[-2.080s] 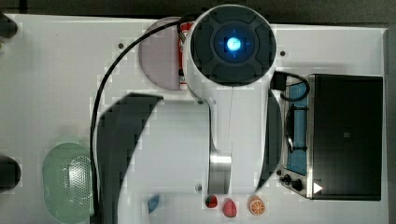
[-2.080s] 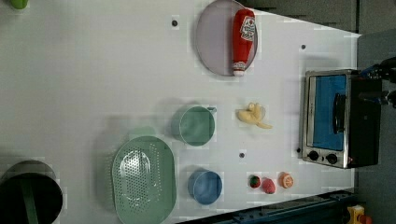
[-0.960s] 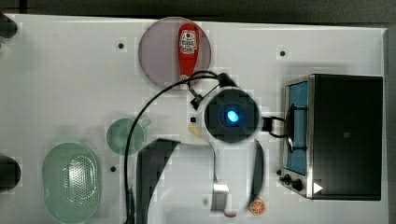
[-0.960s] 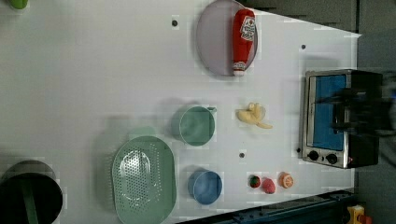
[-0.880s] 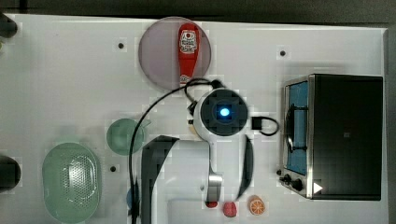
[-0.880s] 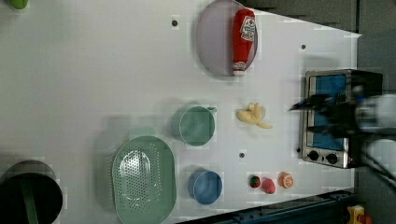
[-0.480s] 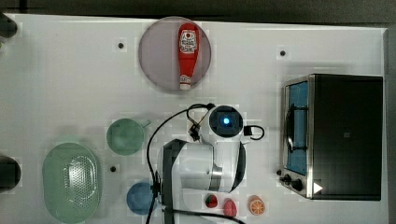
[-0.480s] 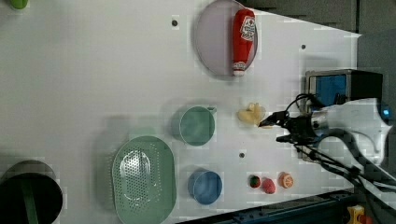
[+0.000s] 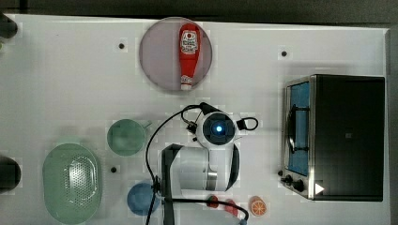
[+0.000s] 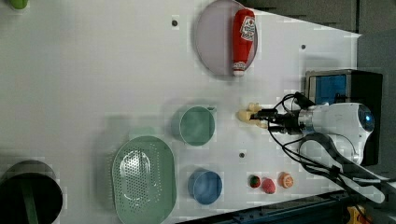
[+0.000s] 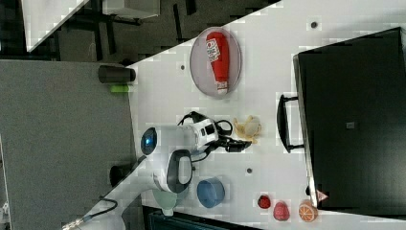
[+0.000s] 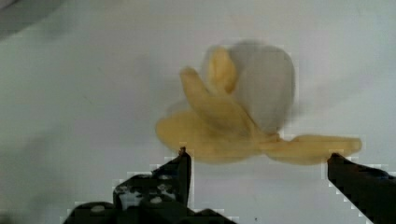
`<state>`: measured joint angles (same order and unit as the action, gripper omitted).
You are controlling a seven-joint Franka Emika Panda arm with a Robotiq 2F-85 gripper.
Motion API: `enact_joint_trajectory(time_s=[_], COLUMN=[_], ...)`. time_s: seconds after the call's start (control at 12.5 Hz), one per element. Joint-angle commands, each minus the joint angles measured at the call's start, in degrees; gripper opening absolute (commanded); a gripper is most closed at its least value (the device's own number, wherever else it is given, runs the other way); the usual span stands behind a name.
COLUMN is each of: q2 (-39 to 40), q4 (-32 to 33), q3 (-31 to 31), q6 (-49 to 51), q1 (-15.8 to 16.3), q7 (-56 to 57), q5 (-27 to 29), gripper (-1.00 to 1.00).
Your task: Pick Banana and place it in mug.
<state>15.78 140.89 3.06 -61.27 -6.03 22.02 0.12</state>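
The banana, a small pale yellow toy with stubby curved segments, lies on the white table. My gripper is open just above it, one dark fingertip on each side of the banana's near edge, touching nothing. In the left view the gripper reaches in from the left view's right, its tips at the banana. The right view shows the banana just beyond the gripper. The pale teal mug stands upright to the left view's left of the banana. In the top view the mug sits left of my wrist, which covers the banana.
A red ketchup bottle lies on a grey plate. A toaster oven stands at the top view's right. An oval green perforated bowl, a blue bowl and an orange slice toy sit near the top view's bottom edge.
The arm has come down over the banana. The fingers have stayed open, and the banana and mug have not moved.
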Motion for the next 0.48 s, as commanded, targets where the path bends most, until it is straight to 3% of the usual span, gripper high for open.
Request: enact_joint_trajectory(time_s=[0.08,0.48], q2=[4.32,4.98], q4=[-0.91,-0.45], q3=[0.2,0.15], q6=[-4.66,-7.48], q1=[-0.52,-0.53], q7=[2.56,2.54], q5=[0.68,0.69], gripper=[0.98,-0.19])
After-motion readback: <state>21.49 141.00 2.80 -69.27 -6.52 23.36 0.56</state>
